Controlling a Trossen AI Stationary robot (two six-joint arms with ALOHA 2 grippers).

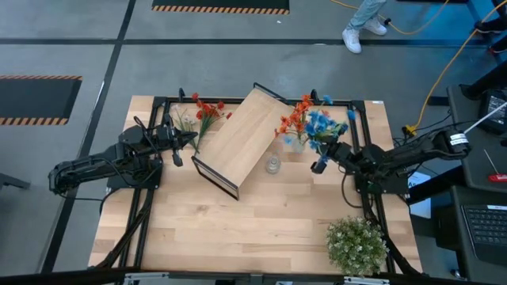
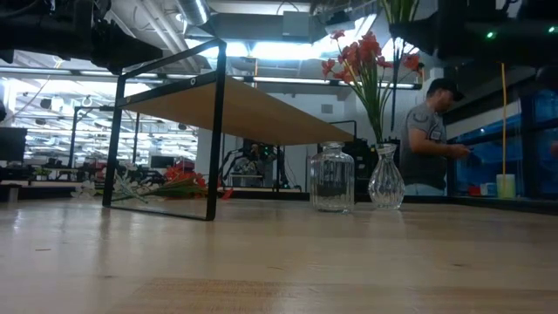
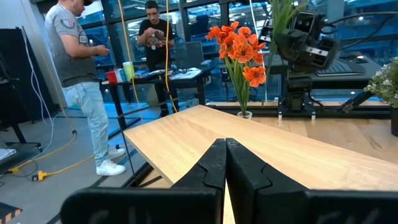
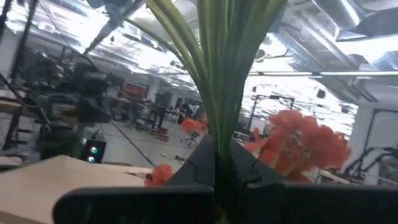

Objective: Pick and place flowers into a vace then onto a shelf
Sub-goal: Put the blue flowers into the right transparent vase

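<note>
Beyond the wooden table (image 1: 238,237) two people are standing at benches while the job is sitting partway done. One bunch of red-orange flowers (image 2: 364,54) is already standing in the narrow glass vase (image 2: 385,181), and the right gripper (image 4: 222,163) is hovering just beside it with its fingers clamped on the green stems of a blue sprig (image 1: 319,125). More red-orange flowers (image 1: 207,111) are lying on the table behind the shelf (image 1: 242,138), not yet picked. The left gripper (image 3: 225,163) is waiting near them, fingers pressed together and holding nothing. I am counting two glass vessels, the vase and an empty jar (image 2: 332,178), one shelf with nothing on it, and one bushy green plant (image 1: 356,244) at the near corner. Filling the vase and lifting it onto the shelf both seem left.
</note>
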